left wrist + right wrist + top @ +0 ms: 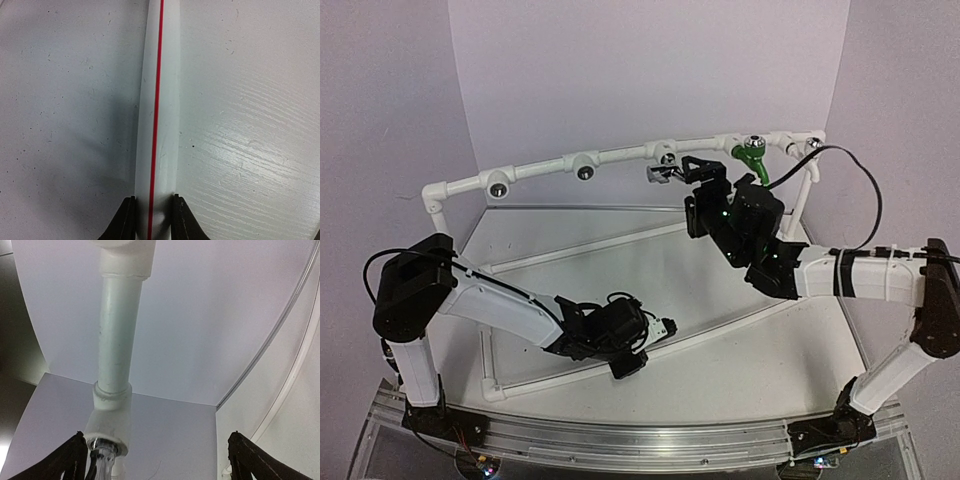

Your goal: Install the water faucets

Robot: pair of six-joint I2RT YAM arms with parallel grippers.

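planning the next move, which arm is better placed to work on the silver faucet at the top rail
Right. The right gripper is open beside the silver faucet at the top rail. The left gripper is shut on a red-striped pipe low on the table, far from it.

Pipe frame (535, 172) is white with chrome-rimmed sockets (585, 171); on it sit a green faucet (744, 153) and a shiny silver faucet (660, 174). Striped pipe (170, 100) is white with one thin red line running lengthwise; table (250, 150) is white, finely ridged in places, peppered with dark specks. Left arm (500, 298) and right arm (865, 272) are white with black joints; walls (620, 70) read pale lilac-grey.
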